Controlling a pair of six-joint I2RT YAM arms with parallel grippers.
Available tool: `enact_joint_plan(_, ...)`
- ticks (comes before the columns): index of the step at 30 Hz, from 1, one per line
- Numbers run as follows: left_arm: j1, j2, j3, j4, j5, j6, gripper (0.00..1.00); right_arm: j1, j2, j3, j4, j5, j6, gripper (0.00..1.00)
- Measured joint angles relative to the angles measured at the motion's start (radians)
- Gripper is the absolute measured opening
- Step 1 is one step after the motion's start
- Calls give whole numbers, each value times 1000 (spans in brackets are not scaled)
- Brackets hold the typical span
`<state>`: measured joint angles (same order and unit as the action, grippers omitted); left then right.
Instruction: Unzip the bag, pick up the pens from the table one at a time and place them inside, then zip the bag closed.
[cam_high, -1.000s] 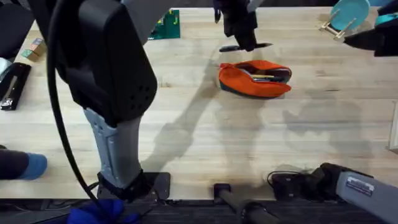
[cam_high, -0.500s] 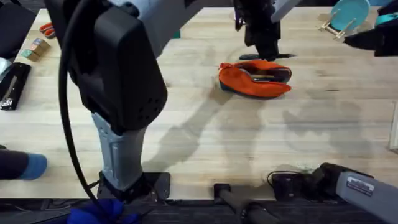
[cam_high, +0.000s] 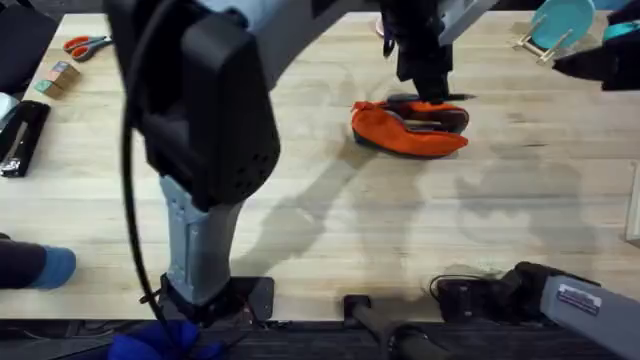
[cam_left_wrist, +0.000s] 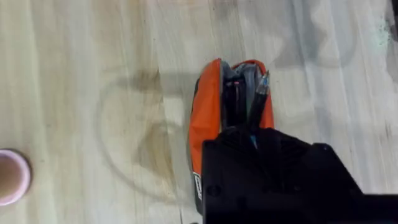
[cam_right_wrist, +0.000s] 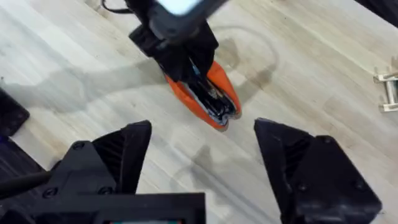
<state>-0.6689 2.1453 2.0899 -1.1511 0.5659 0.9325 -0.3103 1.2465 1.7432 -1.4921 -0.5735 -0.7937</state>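
Observation:
The orange bag (cam_high: 405, 132) lies on the table (cam_high: 330, 200) at the back, right of centre, with its zipper open and the dark lining showing. My left gripper (cam_high: 424, 78) has reached across and hangs just over the bag's far edge, shut on the black pen (cam_high: 445, 98), which lies level across the opening. In the left wrist view the pen (cam_left_wrist: 259, 98) sticks out from the gripper body over the open bag (cam_left_wrist: 208, 127). My right gripper (cam_right_wrist: 205, 155) is open and holds nothing, high above the table and well away from the bag (cam_right_wrist: 208, 93).
Orange-handled scissors (cam_high: 85, 45), small blocks (cam_high: 55, 78) and a black stapler (cam_high: 22, 135) sit at the far left. A teal disc on a metal stand (cam_high: 555, 25) is at the back right. A small pink cup (cam_left_wrist: 9, 177) stands on the table some way from the bag.
My left gripper has carried the black pen to the right and down, from behind the bag to just over its opening. The bag and the right arm have stayed put.

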Motion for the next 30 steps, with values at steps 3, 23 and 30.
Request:
enact_joint_plan(3, 0, 36, 0, -1, 0, 0, 41, 0, 0, 0, 0, 0, 0, 997)
enact_joint_plan(23, 0, 152, 1, -12, 26, -25, 41, 0, 0, 0, 0, 0, 0, 997)
enact_joint_plan(30, 0, 166, 1, -9, 27, -32, 41, 0, 0, 0, 0, 0, 0, 997)
